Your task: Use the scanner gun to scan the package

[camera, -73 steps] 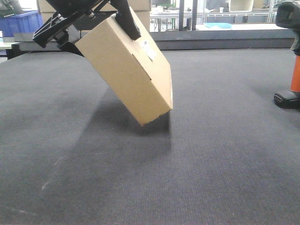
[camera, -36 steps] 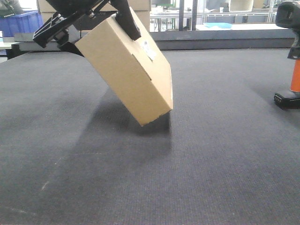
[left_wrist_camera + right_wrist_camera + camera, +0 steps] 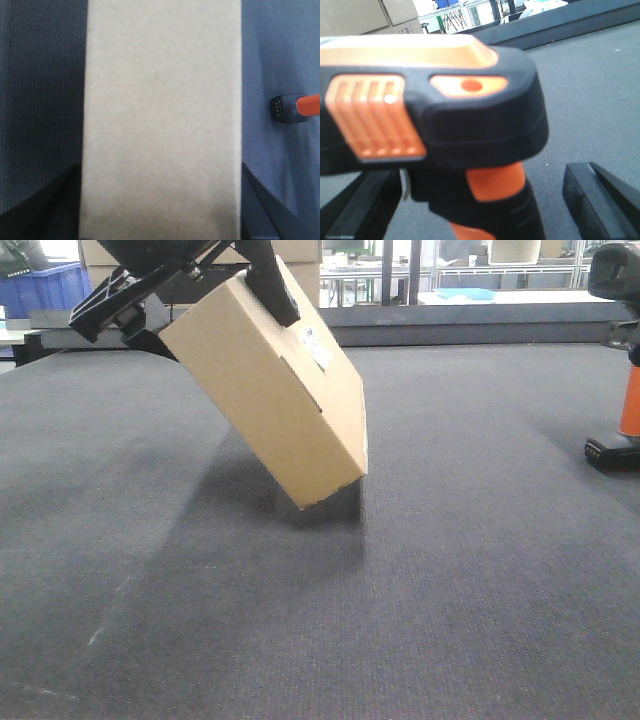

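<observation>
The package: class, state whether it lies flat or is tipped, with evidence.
Tipped. The package slants steeply, upper end held by the left gripper, lowest corner at the table; contact there is unclear.

The package [image 3: 270, 390] is plain tan cardboard with a small white label [image 3: 318, 346]. Right of the package, the scanner gun [image 3: 630, 390] shows a black head, orange handle and black base. The bench [image 3: 450, 590] is dark grey, finely woven.
</observation>
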### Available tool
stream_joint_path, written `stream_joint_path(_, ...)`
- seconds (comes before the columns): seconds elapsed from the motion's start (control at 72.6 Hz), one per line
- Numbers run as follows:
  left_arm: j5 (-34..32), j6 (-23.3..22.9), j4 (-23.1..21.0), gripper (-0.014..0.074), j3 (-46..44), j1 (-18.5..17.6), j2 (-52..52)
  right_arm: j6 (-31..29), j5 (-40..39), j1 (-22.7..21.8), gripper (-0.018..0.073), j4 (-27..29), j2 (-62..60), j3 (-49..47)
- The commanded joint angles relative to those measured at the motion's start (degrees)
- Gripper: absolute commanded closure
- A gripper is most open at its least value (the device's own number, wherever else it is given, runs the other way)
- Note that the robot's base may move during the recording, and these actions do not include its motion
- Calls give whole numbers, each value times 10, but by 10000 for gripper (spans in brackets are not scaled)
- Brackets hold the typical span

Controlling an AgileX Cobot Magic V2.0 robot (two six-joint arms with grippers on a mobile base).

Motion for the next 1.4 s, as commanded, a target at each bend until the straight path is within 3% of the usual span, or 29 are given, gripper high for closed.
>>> stream_joint_path(0.0,-10,3,-2,708,-2,1,2,4,-16,-2,-10,1,1,-6)
stream_joint_path(0.798,-2,3,-4,708,-2,1,10,4,-16,-1,-10,6,3,-19)
stream_joint_path(1.032,-1,3,-4,708,-2,1,10,4,5,18,-10,6,3,-26)
stream_joint_path(1.266,2,3,-4,708,-2,1,10,4,6,26,-8,59,3,-26)
stream_joint_path(1.39,3,3,-4,708,-2,1,10,3,6,26,52,60,3,-26)
